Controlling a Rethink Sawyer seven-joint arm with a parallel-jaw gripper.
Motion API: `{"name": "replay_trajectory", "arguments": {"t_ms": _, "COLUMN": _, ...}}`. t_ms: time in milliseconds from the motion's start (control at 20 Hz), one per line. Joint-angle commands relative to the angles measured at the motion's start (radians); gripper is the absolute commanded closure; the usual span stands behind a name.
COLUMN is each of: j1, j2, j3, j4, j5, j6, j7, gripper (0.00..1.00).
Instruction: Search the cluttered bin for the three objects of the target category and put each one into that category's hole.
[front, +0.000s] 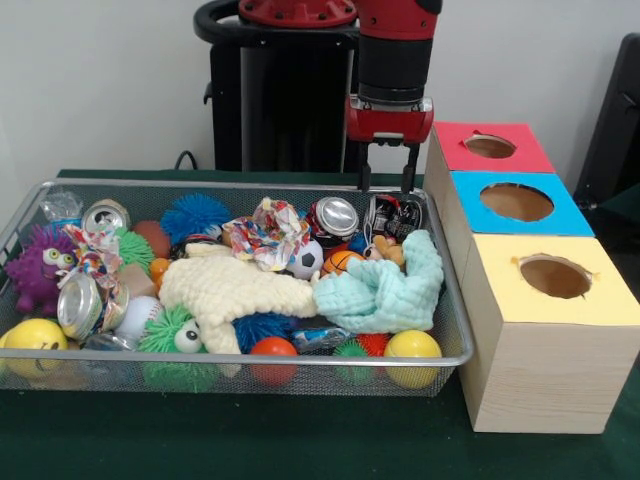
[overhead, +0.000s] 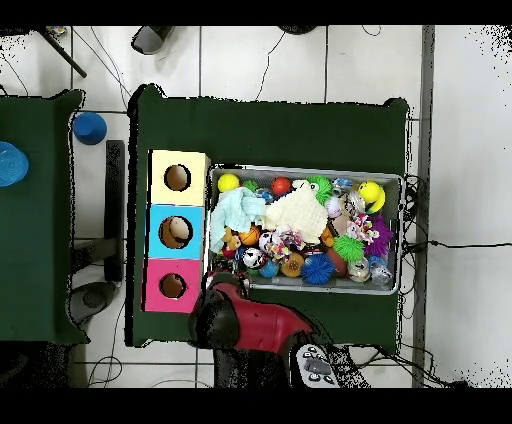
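Fingers (front: 388, 178) are hanging apart and empty in the front view, two thin black prongs pointing straight down with a clear gap between them, over the back rim of the cluttered bin (front: 452, 300) at about one o'clock from its middle. Nothing is sitting between them. The red and black arm (front: 395, 60) is coming down from the top edge.

The wire mesh basket is resting on the green tabletop (front: 300, 440) and is brimming with clutter. A tan-orange plush animal (front: 387, 249) is lying just below the fingers, half tucked against the top edge of a mint green waffle cloth (front: 385, 290). At nine o'clock from that cloth, and touching it, a cream cloth (front: 235, 288) is sprawling across the middle of the bin. A crushed silver can (front: 335, 216) is sitting at eleven o'clock from the plush, and a purple spiky ball (front: 35, 270) is crowding the bin's nine o'clock end. A yellow ball (front: 412, 346) is sitting at the five o'clock corner.

Beside the bin's three o'clock side, three wooden boxes are standing in a row, each with a round hole: red top (front: 490, 146), blue top (front: 516, 202), yellow top (front: 553, 277).

In the overhead view the arm (overhead: 250, 325) is reaching toward the bin (overhead: 305, 290) from six o'clock, and I cannot make out the fingers there.
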Motion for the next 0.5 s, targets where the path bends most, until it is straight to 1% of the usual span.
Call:
{"name": "replay_trajectory", "arguments": {"t_ms": 50, "j1": -0.004, "j2": 0.105, "j3": 0.043, "j4": -0.115, "j5": 0.001, "j6": -0.061, "j7": 0.166, "gripper": 0.00}}
{"name": "replay_trajectory", "arguments": {"t_ms": 300, "j1": -0.002, "j2": 0.153, "j3": 0.032, "j4": -0.156, "j5": -0.005, "j6": -0.116, "j7": 0.162, "gripper": 0.00}}
{"name": "replay_trajectory", "arguments": {"t_ms": 500, "j1": -0.005, "j2": 0.168, "j3": 0.030, "j4": -0.161, "j5": -0.004, "j6": -0.143, "j7": 0.167, "gripper": 0.00}}
